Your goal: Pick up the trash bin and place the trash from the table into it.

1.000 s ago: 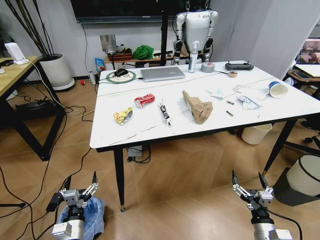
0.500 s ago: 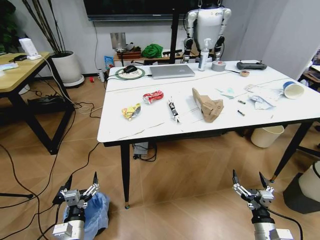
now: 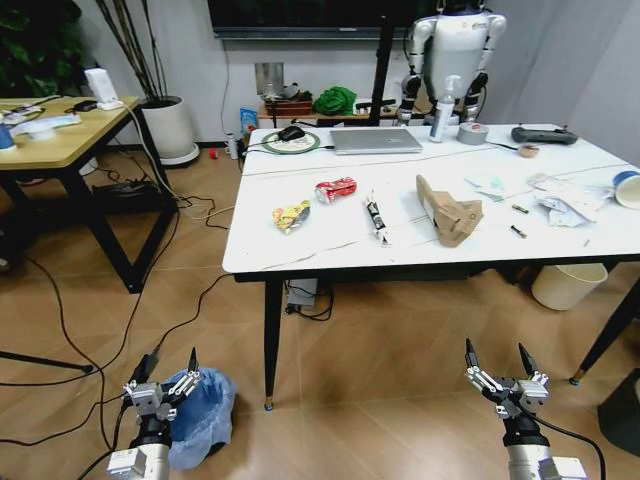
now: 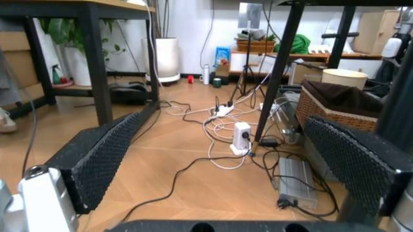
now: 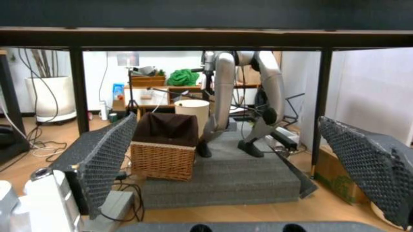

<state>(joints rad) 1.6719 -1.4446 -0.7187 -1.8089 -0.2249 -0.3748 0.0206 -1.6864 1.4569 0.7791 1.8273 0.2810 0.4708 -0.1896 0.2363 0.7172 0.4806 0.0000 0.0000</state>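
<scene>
At the far left, a wooden desk (image 3: 60, 140) with a black frame is seen, and a white planter (image 3: 172, 128) stands on the floor behind it. Low at the left, the left gripper (image 3: 172, 366) is held above the floor, its jaws spread apart and nothing between them. Just beside and partly behind it, the trash bin (image 3: 205, 418) is seen standing on the floor, its light-blue bag crumpled over the rim, in front of the bench's near left leg.

The bench (image 3: 300, 255) is seen ahead with its white veined top. From left to right along its near part are laid a yellow wrapper (image 3: 291, 215), a red wrapper (image 3: 335, 189), a white tube (image 3: 376, 218) and a crumpled brown paper bag (image 3: 447, 213). White crumpled papers (image 3: 560, 200) are scattered towards the right end. At the back of the top, a laptop (image 3: 375, 140) is lying shut, and a spray bottle (image 3: 444, 96) stands to its right.

Low at the right, the right gripper (image 3: 501, 362) is held above the floor, level with the left one, with jaws likewise spread and empty. A cream bucket (image 3: 568, 285) stands on the floor under the bench's right end.
</scene>
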